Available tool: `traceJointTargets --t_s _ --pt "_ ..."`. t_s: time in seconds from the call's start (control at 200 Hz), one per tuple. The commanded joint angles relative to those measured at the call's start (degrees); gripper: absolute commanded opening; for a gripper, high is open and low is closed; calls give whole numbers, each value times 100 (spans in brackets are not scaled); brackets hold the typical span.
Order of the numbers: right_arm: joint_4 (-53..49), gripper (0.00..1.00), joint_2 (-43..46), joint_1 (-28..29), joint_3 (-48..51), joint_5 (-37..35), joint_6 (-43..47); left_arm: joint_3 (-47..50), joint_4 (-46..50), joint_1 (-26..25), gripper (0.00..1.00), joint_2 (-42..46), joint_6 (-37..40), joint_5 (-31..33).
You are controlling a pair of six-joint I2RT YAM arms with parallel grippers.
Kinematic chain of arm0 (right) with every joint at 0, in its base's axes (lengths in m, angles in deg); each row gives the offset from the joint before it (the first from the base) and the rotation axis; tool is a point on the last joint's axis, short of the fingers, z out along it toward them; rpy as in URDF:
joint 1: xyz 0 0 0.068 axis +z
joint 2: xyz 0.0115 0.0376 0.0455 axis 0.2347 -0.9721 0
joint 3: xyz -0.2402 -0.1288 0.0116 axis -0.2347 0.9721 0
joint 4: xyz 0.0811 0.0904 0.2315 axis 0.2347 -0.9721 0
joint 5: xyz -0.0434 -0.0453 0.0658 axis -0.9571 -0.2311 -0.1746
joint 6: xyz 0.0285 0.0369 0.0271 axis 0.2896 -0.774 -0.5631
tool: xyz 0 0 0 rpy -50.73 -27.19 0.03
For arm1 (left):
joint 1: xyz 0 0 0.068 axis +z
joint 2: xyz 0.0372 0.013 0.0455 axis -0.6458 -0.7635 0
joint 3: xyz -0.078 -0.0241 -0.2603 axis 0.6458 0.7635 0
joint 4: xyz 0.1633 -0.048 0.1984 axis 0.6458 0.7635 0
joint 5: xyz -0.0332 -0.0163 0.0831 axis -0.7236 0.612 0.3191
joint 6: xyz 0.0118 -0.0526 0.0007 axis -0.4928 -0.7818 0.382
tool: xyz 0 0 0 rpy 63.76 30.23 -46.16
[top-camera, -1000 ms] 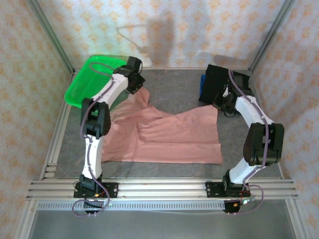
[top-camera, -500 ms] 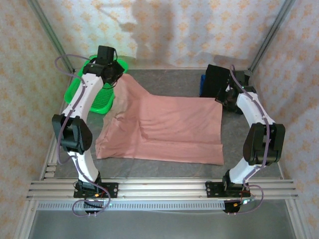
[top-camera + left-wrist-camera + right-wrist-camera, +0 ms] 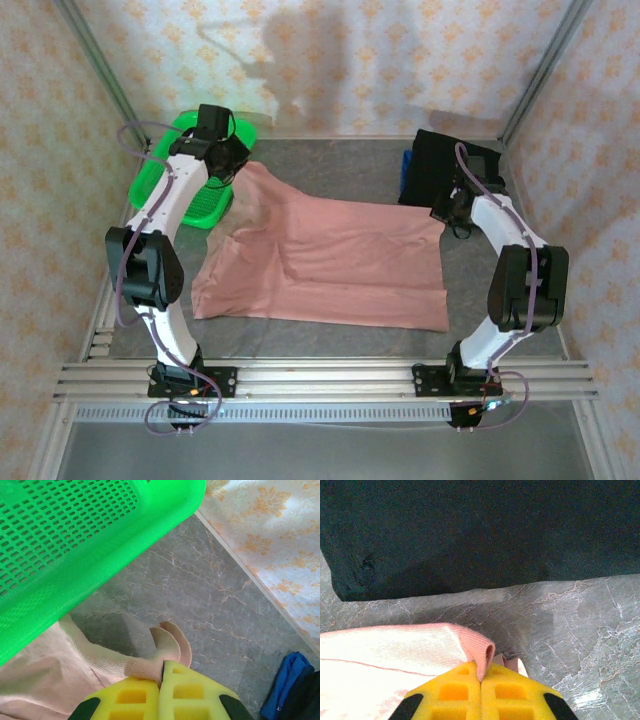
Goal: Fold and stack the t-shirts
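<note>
L gripper: pads pressed tight together, pinching a small rolled nub of the pink tee at its far-left corner, just beside the green basket.
R gripper: also clamped fully down, w/ the ribbed far-right edge of the pink cloth caught between the pads, right in front of the black tee.
Pink tee: spread over mid table; far edge held up btwn both arms, near hem lying flat, left side rumpled w/ a crease.
Black tee: folded, far-right corner, w/ a blue cloth next to it.
Risk 1: left pinch looks thin, only a bit of fabric in it; a hard tug prob. pulls it free and that corner drops.
Risk 2: basket is v. close to the left wrist; a swing outward could knock or hook it.
Risk 3: right arm works near the black tee, could drag or unfold it.
Risk 4: uneven pull btwn arms, so the crease gets folded in and the fold goes crooked.
</note>
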Motion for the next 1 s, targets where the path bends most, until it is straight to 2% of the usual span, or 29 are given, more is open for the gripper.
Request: traceJointTargets --t_s 0.0,0.28,0.585,0.996 --pt "248 0 303 -32 167 -111 -106 42 -161 0 0 315 170 -81" --pt "472 0 1230 -32 474 45 -258 406 -8 124 0 1040 166 -401" --pt "135 0 1897 -41 1212 138 -551 2052 87 595 0 2411 217 -656" --pt "-391 0 2337 -40 2010 -21 -1295 4136 438 701 0 4136 58 -468"
